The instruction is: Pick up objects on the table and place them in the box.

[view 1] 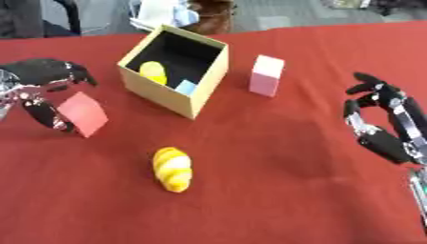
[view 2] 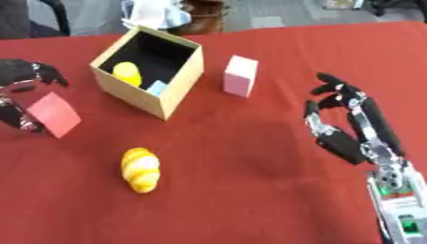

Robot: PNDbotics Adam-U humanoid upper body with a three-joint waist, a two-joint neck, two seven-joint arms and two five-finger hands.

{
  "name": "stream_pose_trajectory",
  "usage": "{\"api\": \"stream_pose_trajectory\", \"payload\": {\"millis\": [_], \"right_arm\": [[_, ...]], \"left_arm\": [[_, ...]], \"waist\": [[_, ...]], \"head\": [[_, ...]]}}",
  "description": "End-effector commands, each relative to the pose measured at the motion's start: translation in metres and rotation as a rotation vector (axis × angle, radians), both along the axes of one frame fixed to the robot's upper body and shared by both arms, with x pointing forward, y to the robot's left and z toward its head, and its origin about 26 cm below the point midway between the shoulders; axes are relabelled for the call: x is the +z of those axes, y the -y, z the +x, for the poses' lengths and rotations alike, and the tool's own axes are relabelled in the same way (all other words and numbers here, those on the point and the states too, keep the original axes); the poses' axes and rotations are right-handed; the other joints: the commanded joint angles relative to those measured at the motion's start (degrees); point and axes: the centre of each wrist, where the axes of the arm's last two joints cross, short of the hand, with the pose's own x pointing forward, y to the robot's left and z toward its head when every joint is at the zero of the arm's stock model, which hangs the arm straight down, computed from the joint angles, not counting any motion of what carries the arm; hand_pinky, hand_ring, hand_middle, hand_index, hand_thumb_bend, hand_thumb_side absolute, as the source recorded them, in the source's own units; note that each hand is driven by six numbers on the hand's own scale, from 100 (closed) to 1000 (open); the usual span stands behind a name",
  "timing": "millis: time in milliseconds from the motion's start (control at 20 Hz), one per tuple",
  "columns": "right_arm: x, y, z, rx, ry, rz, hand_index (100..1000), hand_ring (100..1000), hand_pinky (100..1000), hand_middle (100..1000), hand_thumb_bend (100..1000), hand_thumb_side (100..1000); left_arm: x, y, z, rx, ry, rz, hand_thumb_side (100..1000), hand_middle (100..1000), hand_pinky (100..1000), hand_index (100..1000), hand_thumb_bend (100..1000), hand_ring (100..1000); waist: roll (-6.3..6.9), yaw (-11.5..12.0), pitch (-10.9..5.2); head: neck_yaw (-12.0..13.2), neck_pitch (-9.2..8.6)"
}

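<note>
Fingers of the left hand (view 1: 42,90) curl round a red block (view 1: 83,114) left of the cardboard box (view 1: 167,93); right hand (view 2: 346,121) hangs open, empty; pink block (view 1: 267,75) and yellow croissant (view 1: 173,169) lie on the red tablecloth (view 1: 275,181).

Looks like a lab or office demo space. Table has a red cloth (view 1: 292,157) over it, set with staged props: open cardboard box (view 1: 200,95), toy blocks, toy bread. Beyond the far edge: grey floor (view 1: 275,14), a dark chair (view 1: 33,19), assorted clutter. Not a home or kitchen.
</note>
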Motion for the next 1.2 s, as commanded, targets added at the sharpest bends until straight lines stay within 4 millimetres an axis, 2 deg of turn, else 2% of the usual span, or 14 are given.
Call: {"api": "stream_pose_trajectory", "payload": {"millis": [50, 200, 350, 550, 650, 800, 1000, 1200], "right_arm": [[0.007, 0.003, 0.0, 0.004, 0.018, -0.009, 940, 619, 697, 708, 100, 670], [0.006, 0.003, 0.0, 0.004, 0.018, -0.008, 940, 619, 697, 708, 100, 671], [0.007, 0.003, 0.0, 0.004, 0.018, -0.008, 941, 619, 697, 708, 100, 671], [0.007, 0.003, 0.0, -0.001, 0.019, -0.005, 941, 619, 697, 708, 100, 682], [0.007, 0.003, 0.0, 0.0, 0.019, -0.006, 941, 619, 697, 708, 100, 682], [0.007, 0.003, 0.0, 0.0, 0.019, -0.006, 941, 619, 697, 708, 100, 684], [0.005, 0.004, 0.0, -0.003, 0.014, -0.007, 941, 619, 697, 708, 100, 690], [0.005, 0.003, 0.0, 0.006, 0.013, -0.009, 941, 619, 696, 708, 100, 691]], "left_arm": [[0.012, -0.002, 0.002, 0.005, -0.023, 0.024, 100, 758, 753, 832, 592, 729], [0.012, -0.002, 0.003, 0.009, -0.052, 0.02, 100, 732, 745, 811, 555, 704], [0.014, -0.002, 0.002, 0.012, -0.035, -0.007, 100, 623, 711, 730, 479, 615], [0.026, -0.003, -0.003, 0.015, 0.032, -0.057, 100, 544, 680, 658, 420, 547], [0.04, -0.001, -0.008, 0.011, 0.063, -0.077, 100, 538, 681, 653, 419, 542], [0.072, 0.006, -0.017, -0.007, 0.135, -0.092, 100, 542, 686, 657, 430, 546], [0.111, 0.024, -0.025, -0.041, 0.255, -0.127, 100, 541, 693, 658, 435, 547], [0.129, 0.046, -0.018, -0.059, 0.326, -0.12, 100, 553, 697, 667, 447, 556]], "waist": [[0.11, -0.1, -1.66], [0.13, -0.1, -1.67], [0.08, -0.1, -1.69], [0.01, 0.0, -1.66], [0.01, 0.1, -1.66], [0.1, 0.2, -1.72], [0.32, 0.2, -1.85], [0.75, -0.3, -1.94]], "head": [[0.1, 0.14], [0.1, 0.14], [0.1, 0.15], [0.0, 0.07], [-0.1, 0.1], [-0.2, 0.12], [-0.4, 0.31], [0.1, 0.28]]}}
